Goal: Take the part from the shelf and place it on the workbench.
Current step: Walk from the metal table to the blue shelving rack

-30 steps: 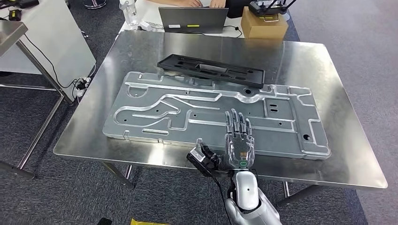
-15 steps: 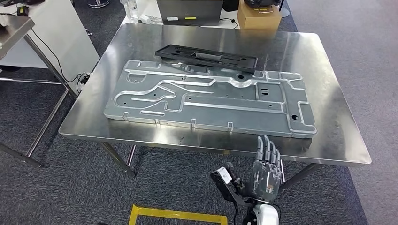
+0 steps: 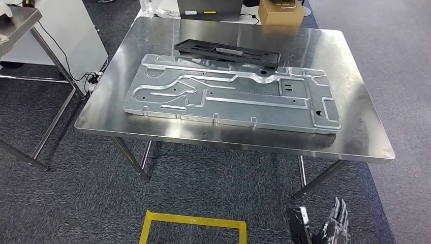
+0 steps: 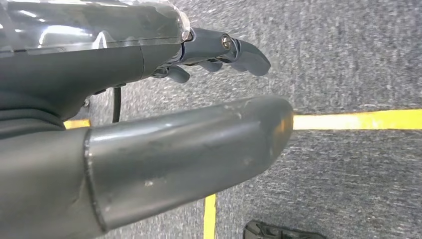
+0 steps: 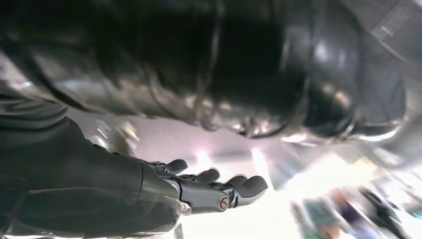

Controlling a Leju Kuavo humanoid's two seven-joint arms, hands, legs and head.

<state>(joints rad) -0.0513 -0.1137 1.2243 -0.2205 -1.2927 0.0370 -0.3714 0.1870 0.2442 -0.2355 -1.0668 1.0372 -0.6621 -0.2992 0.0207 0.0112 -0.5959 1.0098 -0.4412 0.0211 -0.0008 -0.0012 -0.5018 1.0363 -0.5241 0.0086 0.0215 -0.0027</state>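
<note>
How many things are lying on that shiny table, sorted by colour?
Silver: 1, the large metal panel
Black: 1, the long plastic frame behind it
Total: 2 on the steel table

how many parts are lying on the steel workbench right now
2. A large silver metal panel lies flat across the middle of the workbench; a black plastic frame lies just behind it along its far edge, possibly touching it. Nothing else seems to lie there.
</note>
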